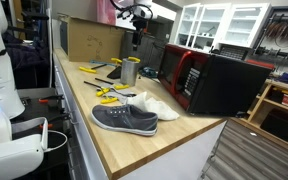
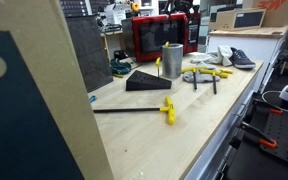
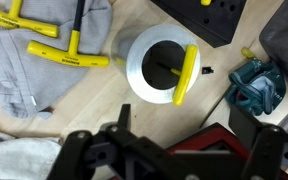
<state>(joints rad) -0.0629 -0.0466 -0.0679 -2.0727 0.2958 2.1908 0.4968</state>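
I'm hanging my pincer [image 1: 136, 38] wide open with nothing in it, well above the wooden workbench [image 1: 184, 135]. The metal cup [image 3: 136, 75] stands upright almost directly below me, with a yellow-handled tool [image 3: 187, 72] leaning inside it (yellow T-handle wrenches [image 3: 69, 55] lie just beside it, on grey cloth [image 3: 9, 70]).

Bench [image 1: 184, 135] carrying a grey shoe [image 1: 124, 119] beside white cloth [image 1: 156, 104], a red-and-black microwave [image 1: 216, 80], a cardboard box [image 1: 89, 40], a black wedge [image 2: 147, 81] and yellow T-handled tools [image 3: 69, 55].
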